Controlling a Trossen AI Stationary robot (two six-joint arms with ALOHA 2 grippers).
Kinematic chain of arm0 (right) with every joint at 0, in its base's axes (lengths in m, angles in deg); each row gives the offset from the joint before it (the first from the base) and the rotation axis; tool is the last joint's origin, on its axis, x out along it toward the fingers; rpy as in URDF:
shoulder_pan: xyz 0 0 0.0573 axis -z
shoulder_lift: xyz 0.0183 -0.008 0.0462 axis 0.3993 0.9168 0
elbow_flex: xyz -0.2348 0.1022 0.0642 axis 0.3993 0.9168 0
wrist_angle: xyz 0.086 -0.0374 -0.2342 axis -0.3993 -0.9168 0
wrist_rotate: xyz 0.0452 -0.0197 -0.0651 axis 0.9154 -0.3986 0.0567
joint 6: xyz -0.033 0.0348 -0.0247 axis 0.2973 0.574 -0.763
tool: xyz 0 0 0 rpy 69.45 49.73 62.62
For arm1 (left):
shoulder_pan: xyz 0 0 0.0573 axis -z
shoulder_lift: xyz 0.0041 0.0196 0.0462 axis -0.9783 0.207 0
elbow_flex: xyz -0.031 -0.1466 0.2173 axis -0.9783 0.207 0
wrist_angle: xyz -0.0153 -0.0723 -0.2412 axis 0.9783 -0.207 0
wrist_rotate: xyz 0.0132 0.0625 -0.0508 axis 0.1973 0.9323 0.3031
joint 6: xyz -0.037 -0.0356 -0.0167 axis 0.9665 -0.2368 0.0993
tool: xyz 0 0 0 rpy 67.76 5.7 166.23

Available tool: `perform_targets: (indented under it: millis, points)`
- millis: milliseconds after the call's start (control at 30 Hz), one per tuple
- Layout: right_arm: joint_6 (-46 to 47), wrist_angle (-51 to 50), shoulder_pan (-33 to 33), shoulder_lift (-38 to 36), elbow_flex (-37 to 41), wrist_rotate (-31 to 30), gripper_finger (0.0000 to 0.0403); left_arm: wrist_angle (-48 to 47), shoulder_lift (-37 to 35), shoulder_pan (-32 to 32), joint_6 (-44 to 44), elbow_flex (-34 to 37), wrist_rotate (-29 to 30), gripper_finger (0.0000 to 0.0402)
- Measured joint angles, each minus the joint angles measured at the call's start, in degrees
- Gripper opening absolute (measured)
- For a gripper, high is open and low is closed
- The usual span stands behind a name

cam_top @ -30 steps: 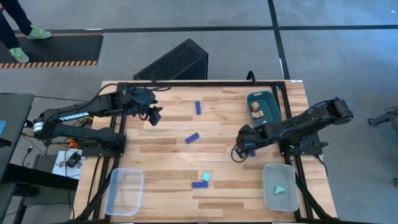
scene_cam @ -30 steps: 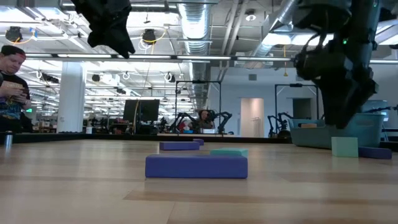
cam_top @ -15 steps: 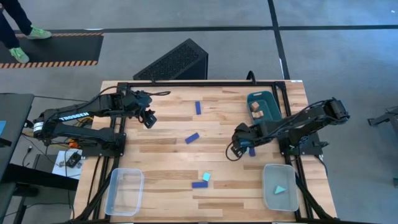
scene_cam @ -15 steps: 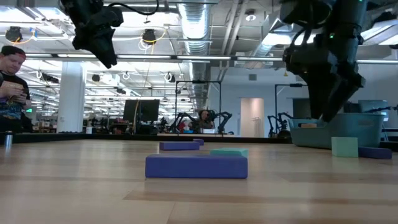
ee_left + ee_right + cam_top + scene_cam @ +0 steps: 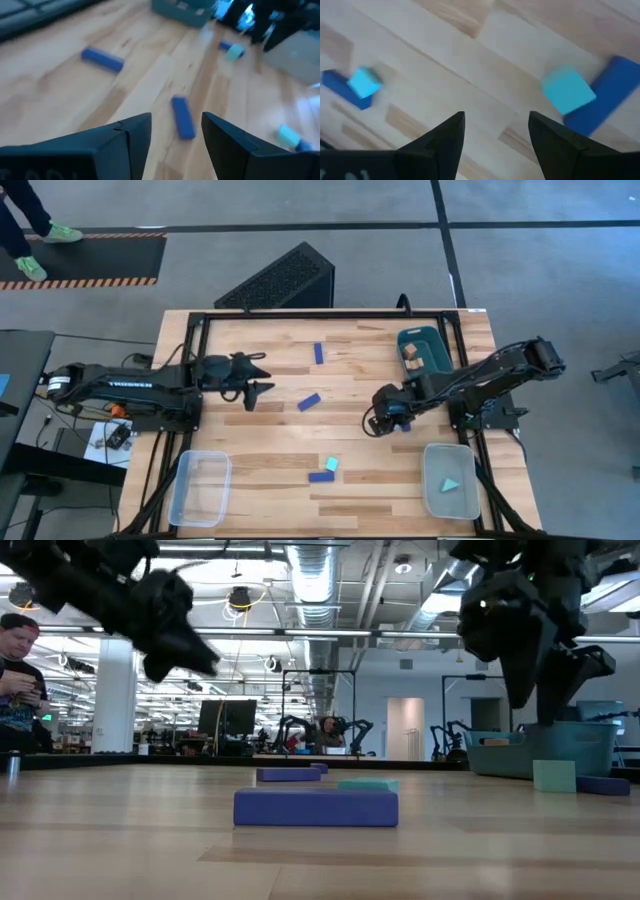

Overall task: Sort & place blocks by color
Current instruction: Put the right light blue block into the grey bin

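My left gripper (image 5: 262, 374) hangs open and low over the table's left half, pointing toward a dark blue bar (image 5: 183, 116) that lies flat near the middle (image 5: 308, 401). My right gripper (image 5: 378, 422) stands open above a light teal cube (image 5: 567, 90), which lies against another dark blue bar (image 5: 606, 99). A second teal cube (image 5: 331, 464) lies beside a blue bar (image 5: 320, 476) near the front. One more blue bar (image 5: 318, 352) lies toward the far edge. Pale wood pieces (image 5: 411, 356) sit in the dark teal bin (image 5: 432, 340).
A clear tray (image 5: 200, 486) stands at the near left. Another clear tray (image 5: 452, 478) at the near right holds a teal wedge (image 5: 450, 485). A black frame runs round the table's edges. Beyond the table, at the left of the low view, a person (image 5: 18, 680) shows.
My left gripper has come down sharply toward the table and reached further toward the middle, tipping from steeply downward to a shallower downward slant. My right gripper has turned at the wrist while staying above the teal cube. No block has moved.
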Motion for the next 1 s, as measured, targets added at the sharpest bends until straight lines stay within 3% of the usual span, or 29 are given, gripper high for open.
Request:
perform_targets:
  millis: [233, 433, 567, 700, 1000]
  points:
    - [7.6, -10.8, 1.5, 0.7, 0.2, 1.9, 0.024, -7.1, -0.7, -3.6, -2.9, -1.3, -7.3, 0.0163]
    - [13.2, -10.1, 1.0, 0.8, 0.4, 1.1, 0.024, -11.9, -0.7, -7.5, -10.7, -3.4, -12.8, 0.0162]
    - [18.2, -9.3, 1.4, 0.8, 0.4, -2.7, 0.024, -14.8, -1.5, -9.2, -13.9, -3.4, -16.7, 0.0162]
    - [22.6, -8.9, 1.9, 2.6, 0.4, -3.6, 0.024, -20.0, -3.0, -10.5, -17.5, -3.3, -17.6, 0.0162]
    - [25.3, -1.2, 1.9, 12.9, 0.4, -3.1, 0.024, -19.0, -6.9, -11.6, -16.8, -3.3, -17.9, 0.0162]
